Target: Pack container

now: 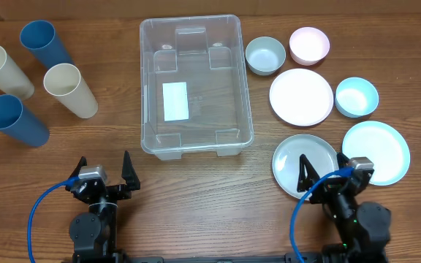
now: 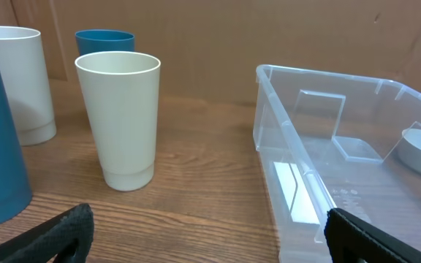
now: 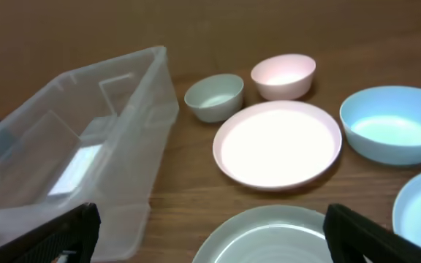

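The clear plastic container [image 1: 232, 80] stands empty at the table's middle, a white label [image 1: 175, 101] on its base; it also shows in the left wrist view [image 2: 305, 179] and the right wrist view [image 3: 123, 95]. Left of it stand two blue cups [image 1: 46, 42] [image 1: 14, 120] and two cream cups [image 1: 70, 90] [image 1: 2, 71]. Right of it lie a pale green bowl [image 1: 264, 55], a pink bowl [image 1: 309, 45], a blue bowl [image 1: 357, 97], a pink plate [image 1: 301, 96], a green plate [image 1: 287, 157] and a blue plate [image 1: 378, 146]. My left gripper [image 1: 106, 172] and right gripper [image 1: 327, 172] are open, empty, near the front edge.
The nearer cream cup [image 2: 119, 117] stands ahead and to the left of the left gripper [image 2: 210, 237]. The green plate [image 3: 276, 237] lies right under the right gripper [image 3: 210, 234]. Bare wood shows between the grippers in front of the container.
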Controlling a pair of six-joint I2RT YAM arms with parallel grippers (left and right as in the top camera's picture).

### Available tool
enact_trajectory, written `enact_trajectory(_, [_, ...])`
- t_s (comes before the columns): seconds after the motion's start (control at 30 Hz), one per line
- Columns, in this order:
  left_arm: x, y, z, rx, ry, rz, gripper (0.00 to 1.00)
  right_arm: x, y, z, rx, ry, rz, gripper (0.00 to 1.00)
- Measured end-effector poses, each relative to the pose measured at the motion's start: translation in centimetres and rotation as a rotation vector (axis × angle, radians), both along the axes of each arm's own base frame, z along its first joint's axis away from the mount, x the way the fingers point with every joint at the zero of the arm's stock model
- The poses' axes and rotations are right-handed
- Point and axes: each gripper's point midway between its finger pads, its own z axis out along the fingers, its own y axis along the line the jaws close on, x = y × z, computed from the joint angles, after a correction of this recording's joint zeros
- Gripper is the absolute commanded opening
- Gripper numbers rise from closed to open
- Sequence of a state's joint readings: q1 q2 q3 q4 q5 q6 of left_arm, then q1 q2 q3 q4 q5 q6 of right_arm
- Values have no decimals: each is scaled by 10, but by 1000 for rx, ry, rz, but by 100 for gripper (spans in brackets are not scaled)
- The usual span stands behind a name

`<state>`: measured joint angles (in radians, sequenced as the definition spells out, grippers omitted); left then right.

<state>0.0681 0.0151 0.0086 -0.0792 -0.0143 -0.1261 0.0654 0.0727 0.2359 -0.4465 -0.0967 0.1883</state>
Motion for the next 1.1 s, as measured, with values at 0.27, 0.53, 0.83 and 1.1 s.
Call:
enact_trajectory(0.27, [0, 0, 0, 0, 0, 0, 100, -6, 0, 65, -15, 487, -5, 100])
enact_trajectory(0.53, [0, 0, 0, 0, -1, 0, 100, 10, 32, -22, 121, 1067, 91, 100])
enact_trajectory(0.83, [0, 0, 0, 0, -2, 0, 100, -22, -8, -116, 407, 1470, -761, 100])
enact_trajectory(1.1, [0, 0, 0, 0, -1, 0, 100, -53, -14, -169, 472, 1475, -919, 48])
